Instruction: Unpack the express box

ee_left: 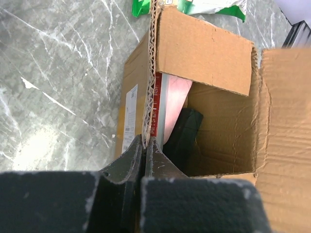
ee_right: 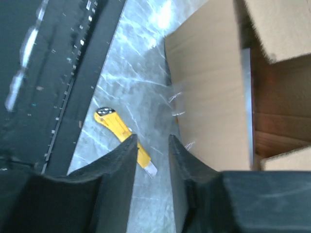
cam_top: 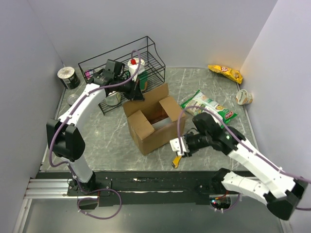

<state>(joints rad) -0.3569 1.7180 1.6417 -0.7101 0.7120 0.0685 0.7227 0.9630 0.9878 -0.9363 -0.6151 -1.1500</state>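
The express box (cam_top: 150, 127) stands open in the middle of the table, a brown carton with its flaps up. My left gripper (cam_top: 137, 92) is shut on the corrugated edge of its back flap (ee_left: 151, 73). The left wrist view shows a pink item (ee_left: 175, 104) and a black item (ee_left: 184, 133) inside the box. My right gripper (cam_top: 179, 147) is open and empty, high beside the box's near right side (ee_right: 209, 87). A yellow utility knife (ee_right: 116, 127) lies on the table under its left finger; it also shows in the top view (cam_top: 176, 161).
A black wire rack (cam_top: 155, 63) stands behind the box with a red-topped cup (cam_top: 135, 65) in it. A green snack bag (cam_top: 209, 104), a yellow chip bag (cam_top: 225, 72) and a small cup (cam_top: 244, 97) lie at the right. A tin (cam_top: 69, 77) stands far left.
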